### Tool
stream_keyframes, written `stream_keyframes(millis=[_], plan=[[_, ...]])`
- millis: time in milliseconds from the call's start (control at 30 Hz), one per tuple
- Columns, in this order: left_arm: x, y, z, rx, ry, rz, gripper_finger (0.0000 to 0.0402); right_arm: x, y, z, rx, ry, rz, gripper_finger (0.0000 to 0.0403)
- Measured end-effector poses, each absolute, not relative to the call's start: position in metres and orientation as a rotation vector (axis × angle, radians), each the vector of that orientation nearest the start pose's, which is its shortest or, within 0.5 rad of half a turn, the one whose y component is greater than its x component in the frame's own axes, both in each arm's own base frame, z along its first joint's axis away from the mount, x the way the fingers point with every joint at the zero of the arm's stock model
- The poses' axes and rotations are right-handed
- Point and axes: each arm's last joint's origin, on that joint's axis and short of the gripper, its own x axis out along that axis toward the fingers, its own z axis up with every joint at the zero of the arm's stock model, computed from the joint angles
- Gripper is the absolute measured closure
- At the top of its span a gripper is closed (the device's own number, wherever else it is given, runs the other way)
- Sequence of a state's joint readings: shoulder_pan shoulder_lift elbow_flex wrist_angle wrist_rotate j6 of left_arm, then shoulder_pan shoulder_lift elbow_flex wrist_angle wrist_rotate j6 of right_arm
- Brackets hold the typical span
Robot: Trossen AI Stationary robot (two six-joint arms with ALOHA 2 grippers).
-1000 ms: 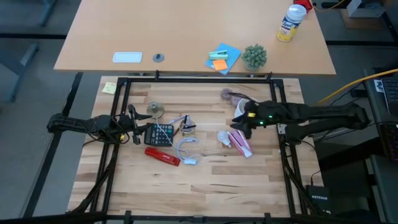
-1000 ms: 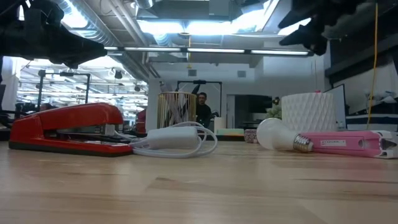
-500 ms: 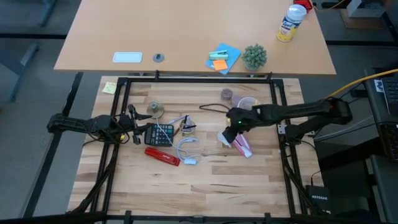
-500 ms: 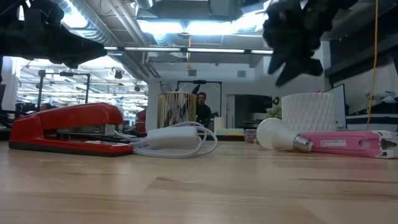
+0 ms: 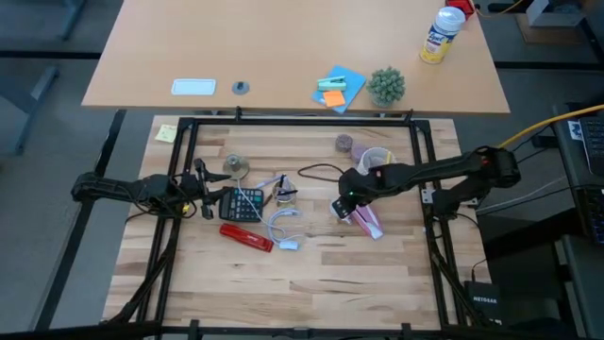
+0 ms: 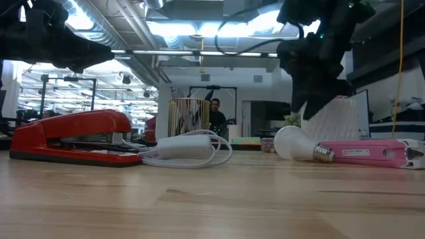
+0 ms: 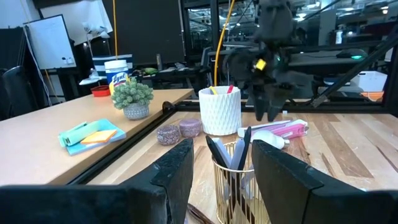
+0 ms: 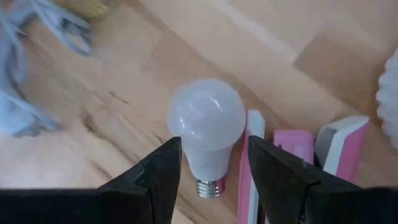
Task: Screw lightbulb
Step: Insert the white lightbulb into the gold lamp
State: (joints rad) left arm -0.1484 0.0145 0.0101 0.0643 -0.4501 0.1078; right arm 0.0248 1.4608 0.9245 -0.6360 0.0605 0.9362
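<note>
The frosted-white lightbulb lies on its side on the wooden table, its silvery screw end against a pink-and-white object. It also shows in the high view and the low view. My right gripper is open and hangs above the bulb, pointing down, a finger on either side of it, apart from it. It shows in the high view too. My left gripper is open at the table's left, by the calculator.
A red stapler, a white looped cable, a gold wire pen cup, and a white cup stand around the bulb. A black frame rims the table. A person shows far behind.
My right gripper has gone almost straight down, to a place over the lightbulb, and has tipped to point downward. The bulb has stayed where it lay.
</note>
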Motion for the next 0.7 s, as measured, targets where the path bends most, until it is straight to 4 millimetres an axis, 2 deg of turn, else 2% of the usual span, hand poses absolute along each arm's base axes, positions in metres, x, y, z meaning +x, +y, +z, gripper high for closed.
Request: stream_keyframes(millis=[367, 700], plan=[[0.096, -0.002, 0.172, 0.089, -0.041, 0.304, 0.0247, 0.278, 0.041, 0.170, 0.690, 1.141, -0.633, 0.0215], [0.096, -0.002, 0.172, 0.089, -0.041, 0.304, 0.0247, 0.298, 0.047, 0.141, 0.656, 1.082, -0.666, 0.0215]])
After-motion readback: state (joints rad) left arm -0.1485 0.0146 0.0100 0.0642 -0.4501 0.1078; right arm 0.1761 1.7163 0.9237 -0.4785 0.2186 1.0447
